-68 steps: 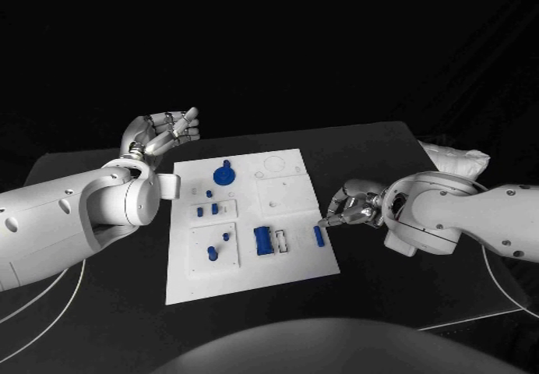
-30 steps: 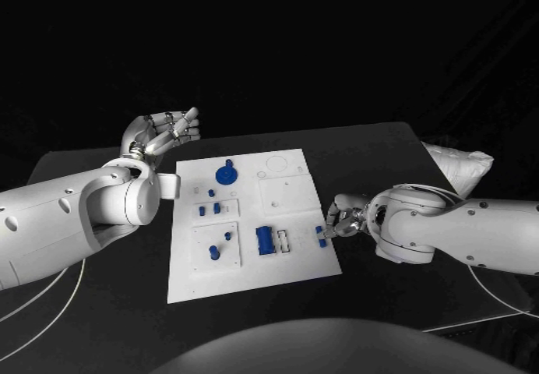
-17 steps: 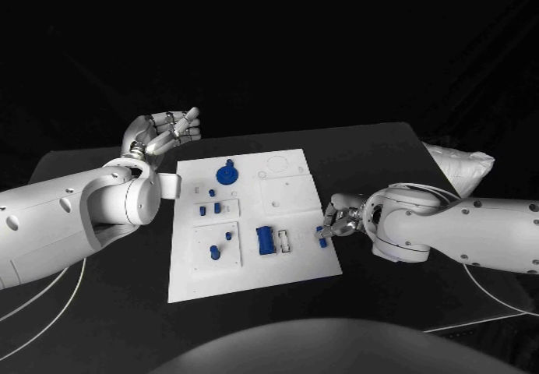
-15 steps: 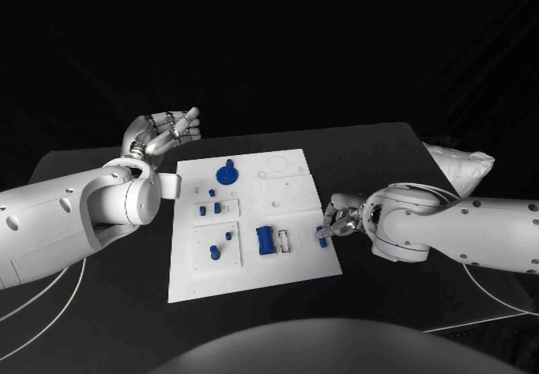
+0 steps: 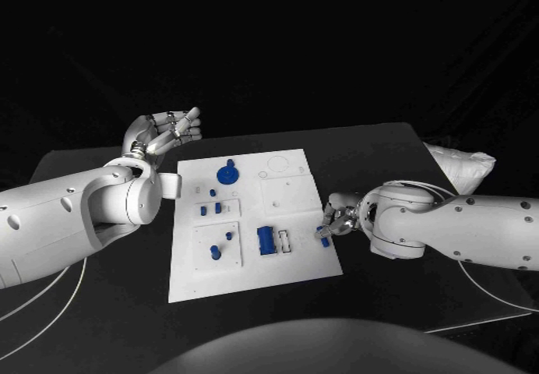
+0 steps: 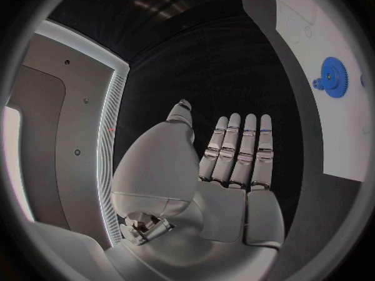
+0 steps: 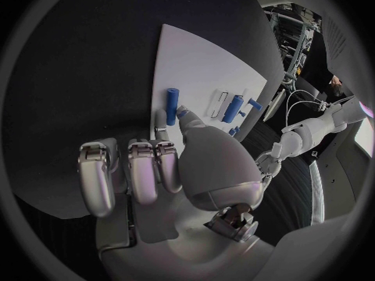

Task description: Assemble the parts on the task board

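Touching blue peg (image 5: 323, 241) at task board (image 5: 292, 269) edge, right robot hand (image 5: 335, 220).

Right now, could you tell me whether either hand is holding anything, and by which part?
Nothing is clearly held. The right hand has its fingertips at one end of a small blue peg lying on the board; the left hand is open.
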